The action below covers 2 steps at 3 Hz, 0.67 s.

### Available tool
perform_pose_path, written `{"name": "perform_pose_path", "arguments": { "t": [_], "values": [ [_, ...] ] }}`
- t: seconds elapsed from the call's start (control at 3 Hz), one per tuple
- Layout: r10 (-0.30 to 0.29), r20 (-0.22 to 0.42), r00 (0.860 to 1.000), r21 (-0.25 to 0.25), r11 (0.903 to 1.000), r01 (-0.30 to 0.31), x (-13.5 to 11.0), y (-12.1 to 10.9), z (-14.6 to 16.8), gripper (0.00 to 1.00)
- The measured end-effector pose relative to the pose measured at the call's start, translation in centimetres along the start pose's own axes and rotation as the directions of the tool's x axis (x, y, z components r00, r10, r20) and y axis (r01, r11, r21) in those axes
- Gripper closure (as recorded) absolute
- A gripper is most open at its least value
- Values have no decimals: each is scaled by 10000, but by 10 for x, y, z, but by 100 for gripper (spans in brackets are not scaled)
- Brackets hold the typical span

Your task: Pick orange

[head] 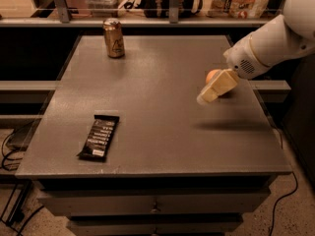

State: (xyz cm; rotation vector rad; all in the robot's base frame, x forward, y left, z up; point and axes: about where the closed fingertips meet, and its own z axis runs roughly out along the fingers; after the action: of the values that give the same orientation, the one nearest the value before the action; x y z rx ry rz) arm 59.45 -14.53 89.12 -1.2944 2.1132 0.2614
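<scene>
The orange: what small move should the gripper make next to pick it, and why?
Probably lower the gripper and draw it slightly back toward the orange. It hangs above the table, its shadow lies well below it in the camera view, and it covers part of the fruit.

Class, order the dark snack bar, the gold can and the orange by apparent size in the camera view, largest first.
1. Snack bar, though it lies nearest the camera, which flatters it.
2. Gold can, near the far edge.
3. Orange, partly hidden behind the end effector, which hangs above the right side of the table.
</scene>
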Motion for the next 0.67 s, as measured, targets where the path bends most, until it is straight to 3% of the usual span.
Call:
{"name": "perform_pose_path", "arguments": {
  "t": [0.33,0.67],
  "values": [
    [593,259,9979,124,9981,-597,6,-26,23,0],
    [907,292,9954,163,9957,-912,12,-43,37,17]
  ]
}}
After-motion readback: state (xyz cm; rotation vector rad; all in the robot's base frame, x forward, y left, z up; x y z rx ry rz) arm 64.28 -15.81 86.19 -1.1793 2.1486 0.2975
